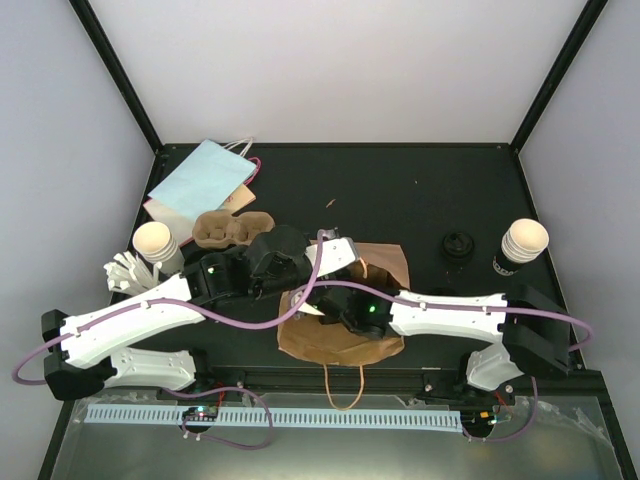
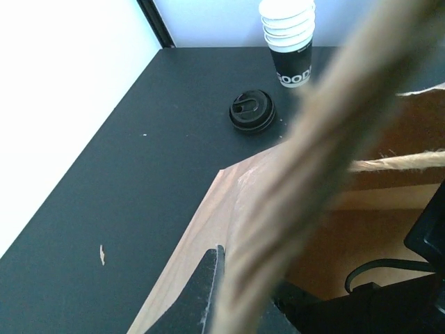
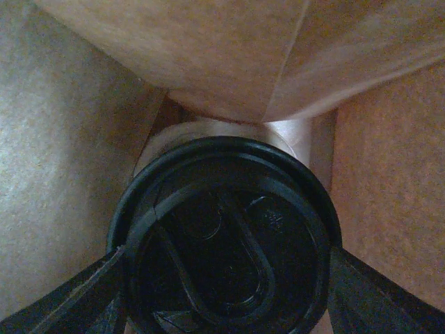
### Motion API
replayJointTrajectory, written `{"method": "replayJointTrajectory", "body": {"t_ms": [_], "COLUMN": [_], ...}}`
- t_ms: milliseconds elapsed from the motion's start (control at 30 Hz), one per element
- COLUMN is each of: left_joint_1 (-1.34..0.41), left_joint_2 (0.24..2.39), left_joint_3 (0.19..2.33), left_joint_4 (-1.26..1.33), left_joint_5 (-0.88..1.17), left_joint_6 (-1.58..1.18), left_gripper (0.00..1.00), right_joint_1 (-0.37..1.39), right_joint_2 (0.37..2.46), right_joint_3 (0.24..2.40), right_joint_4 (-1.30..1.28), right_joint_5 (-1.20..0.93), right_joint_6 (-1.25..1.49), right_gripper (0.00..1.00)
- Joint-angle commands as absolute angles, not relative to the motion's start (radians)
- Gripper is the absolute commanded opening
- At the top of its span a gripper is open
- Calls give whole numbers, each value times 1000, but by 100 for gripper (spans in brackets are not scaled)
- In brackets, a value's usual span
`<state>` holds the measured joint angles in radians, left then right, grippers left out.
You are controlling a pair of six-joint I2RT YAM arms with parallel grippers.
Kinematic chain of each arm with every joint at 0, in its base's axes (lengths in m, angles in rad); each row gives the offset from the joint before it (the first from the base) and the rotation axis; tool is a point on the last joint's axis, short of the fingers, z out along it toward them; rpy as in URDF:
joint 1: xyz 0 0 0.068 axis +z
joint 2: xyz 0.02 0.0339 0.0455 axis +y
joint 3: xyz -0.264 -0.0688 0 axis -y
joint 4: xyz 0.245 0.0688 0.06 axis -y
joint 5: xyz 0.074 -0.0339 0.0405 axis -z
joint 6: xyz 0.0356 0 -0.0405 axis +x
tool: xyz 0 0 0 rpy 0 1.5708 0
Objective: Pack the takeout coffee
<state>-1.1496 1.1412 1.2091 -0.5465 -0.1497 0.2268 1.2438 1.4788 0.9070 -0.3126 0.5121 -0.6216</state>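
We are observing right gripper clamping lidded cup, bag surrounding it; left gripper fully closed, pinching handle.

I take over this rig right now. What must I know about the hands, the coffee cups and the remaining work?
Left hand: shut on the twine handle of the brown bag.
Right hand: inside the bag, gripping a lidded cup, not yet released.
Outside the bag: cup stack and loose lid on the right, another cup stack on the left.
Left to do: release this cup; probably lid and pack the others.
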Motion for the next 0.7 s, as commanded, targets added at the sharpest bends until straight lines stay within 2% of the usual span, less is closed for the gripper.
{"method": "replayJointTrajectory", "body": {"t_ms": [0,333,533,600,667], "left_joint_1": [-1180,-1180,-1179,-1177,-1177], "left_joint_2": [1161,1170,1224,1252,1272], "left_joint_3": [1247,1265,1359,1410,1454], "left_joint_4": [-549,-562,-631,-667,-690], "left_joint_5": [-117,-119,-129,-139,-150], "left_joint_6": [201,187,153,146,144], "left_gripper": [2,2,2,7,16], "right_joint_1": [1215,1195,1190,1176,1161], "right_joint_2": [1530,1535,1509,1502,1500], "right_joint_3": [964,1034,1071,1077,1081], "right_joint_4": [-398,-518,-606,-621,-631], "right_joint_5": [454,380,293,258,235], "right_joint_6": [-600,-574,-544,-537,-535], "right_gripper": [43,43,43,43,43]}}
